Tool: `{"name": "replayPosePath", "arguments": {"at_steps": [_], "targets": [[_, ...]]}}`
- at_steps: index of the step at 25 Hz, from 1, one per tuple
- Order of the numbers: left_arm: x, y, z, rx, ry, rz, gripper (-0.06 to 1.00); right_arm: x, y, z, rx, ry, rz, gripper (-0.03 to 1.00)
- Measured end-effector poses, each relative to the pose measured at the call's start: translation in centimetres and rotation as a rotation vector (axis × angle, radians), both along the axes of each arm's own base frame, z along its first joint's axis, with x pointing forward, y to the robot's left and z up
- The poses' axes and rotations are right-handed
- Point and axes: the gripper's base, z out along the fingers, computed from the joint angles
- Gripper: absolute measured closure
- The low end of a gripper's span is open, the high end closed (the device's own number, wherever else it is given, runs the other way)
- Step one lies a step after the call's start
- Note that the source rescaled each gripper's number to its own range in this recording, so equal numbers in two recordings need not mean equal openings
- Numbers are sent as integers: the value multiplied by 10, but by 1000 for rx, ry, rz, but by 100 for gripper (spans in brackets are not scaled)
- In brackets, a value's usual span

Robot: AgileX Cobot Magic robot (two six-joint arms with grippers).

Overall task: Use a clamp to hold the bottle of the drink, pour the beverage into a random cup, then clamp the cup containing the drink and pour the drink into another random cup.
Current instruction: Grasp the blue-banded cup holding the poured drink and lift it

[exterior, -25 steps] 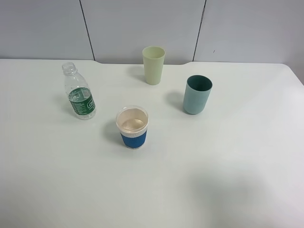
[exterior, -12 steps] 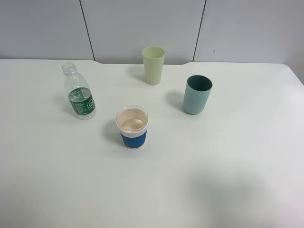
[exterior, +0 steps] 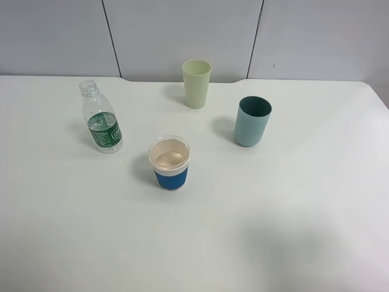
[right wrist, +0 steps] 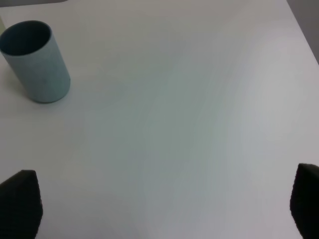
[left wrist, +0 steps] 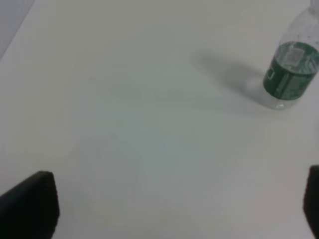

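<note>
I see the bottle (exterior: 101, 125) upright at the left of the table (exterior: 292, 231): clear plastic, uncapped, green label. The blue-sleeved cup (exterior: 169, 162) stands near and to its right, the pale green cup (exterior: 196, 83) far, the teal cup (exterior: 252, 121) right. My left gripper (left wrist: 172, 201) and right gripper (right wrist: 163, 201) are spread wide, holding nothing

Bottle (exterior: 101, 125) stands left on the table (exterior: 273, 213). Front cup (exterior: 169, 163) right of it (apart, nearer). Rear cup (exterior: 196, 83) behind centre; third cup (exterior: 252, 121) farthest right.
</note>
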Motion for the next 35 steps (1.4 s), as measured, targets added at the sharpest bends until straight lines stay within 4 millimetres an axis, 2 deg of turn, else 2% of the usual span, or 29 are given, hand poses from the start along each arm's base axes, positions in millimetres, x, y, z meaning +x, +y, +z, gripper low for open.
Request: {"name": "replayPosePath", "arguments": {"at_steps": [35], "targets": [[0,0,0,0,0,0,-5,0,0,0,0,0,0,-3]]}}
